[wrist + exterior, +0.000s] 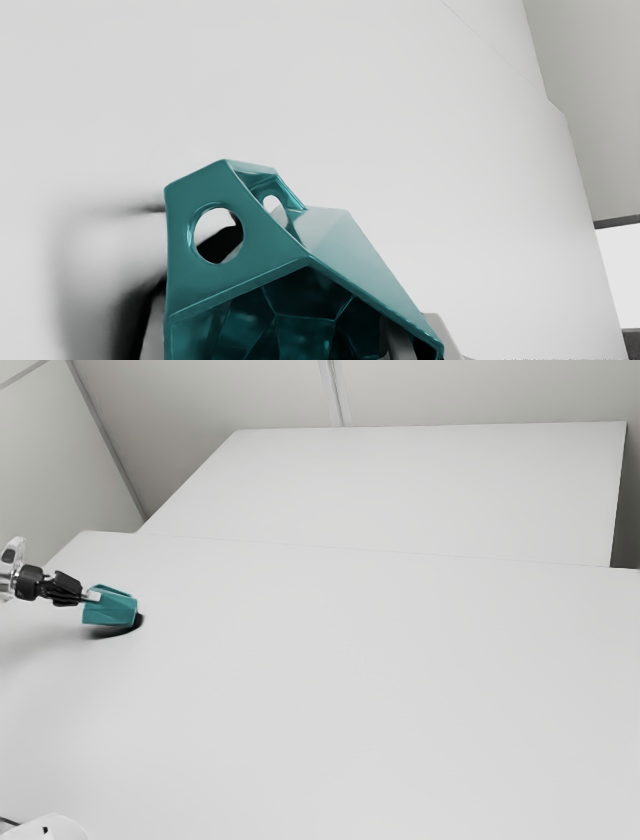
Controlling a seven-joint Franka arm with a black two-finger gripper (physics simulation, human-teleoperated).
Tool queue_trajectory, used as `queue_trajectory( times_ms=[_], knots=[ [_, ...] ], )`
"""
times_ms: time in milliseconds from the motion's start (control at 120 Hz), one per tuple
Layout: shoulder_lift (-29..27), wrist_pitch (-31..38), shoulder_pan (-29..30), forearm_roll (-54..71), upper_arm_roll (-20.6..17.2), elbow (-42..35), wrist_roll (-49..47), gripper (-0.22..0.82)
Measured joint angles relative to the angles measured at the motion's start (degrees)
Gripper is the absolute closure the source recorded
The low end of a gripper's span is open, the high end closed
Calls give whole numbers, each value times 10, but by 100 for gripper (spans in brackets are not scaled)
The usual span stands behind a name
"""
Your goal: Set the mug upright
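We have our black two-finger gripper (92,597) at the teal, glossy, faceted mug (112,610), coming in from the exterior view's left and overlapping the mug's near side there. We cannot tell how wide the gripper stands, nor whether it has a firm hold.

The mug is over the white, smooth table (350,690), near the corner where the far edge meets the edge at the exterior view's left, and well apart from the exterior view's right. It is on its side rather than upright: its mouth faces our gripper, its base end points toward the exterior view's right, and its angular handle (180,240) is on the upper side. In the wrist view we look into the dark, many-sided inside (305,330) and see a round hole through the broad, flat face of the handle. A black shadow (118,632) lies beneath the mug and just beside its base end; we cannot tell whether the mug touches the table.

Beyond the table's far edge we see a second flat white surface (420,480), with pale grey walls (200,420) behind it.
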Motion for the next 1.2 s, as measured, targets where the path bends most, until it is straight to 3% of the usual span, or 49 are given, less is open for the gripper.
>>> queue_trajectory(
  times_ms=[300,592,758,875,1025,1200],
  knots=[
    [-29,-15,9,-5,0,-44,-10,78],
    [-194,-25,-18,44,3,-187,-26,79],
    [-273,-22,-117,142,13,-212,-47,79],
    [-319,-8,-280,172,144,-242,-60,79],
    [-387,70,-435,186,240,-348,-74,79],
    [-443,195,-524,235,266,-448,-98,79]
  ],
)
